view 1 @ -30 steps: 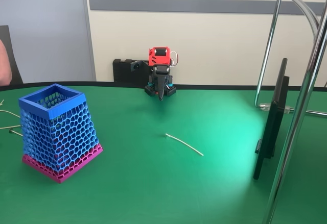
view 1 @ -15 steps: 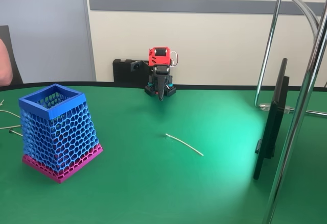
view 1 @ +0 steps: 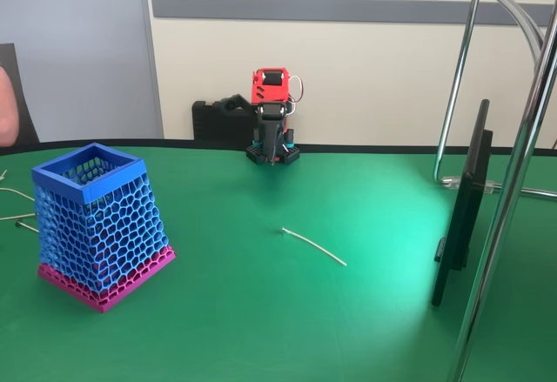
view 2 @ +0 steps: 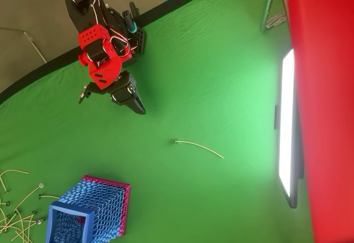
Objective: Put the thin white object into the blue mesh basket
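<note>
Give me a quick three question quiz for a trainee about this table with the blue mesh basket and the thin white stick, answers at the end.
1. True or false: the thin white object already lies inside the blue mesh basket.
2. In the overhead view, which lies nearest the basket's left side: A) pale thin cables, B) a monitor, C) the stick?
3. Fill in: the robot's hand holds ____.

Key
1. False; it lies on the green table, apart from the basket.
2. A.
3. Nothing; it hangs near the arm's base, far from the stick.
</note>
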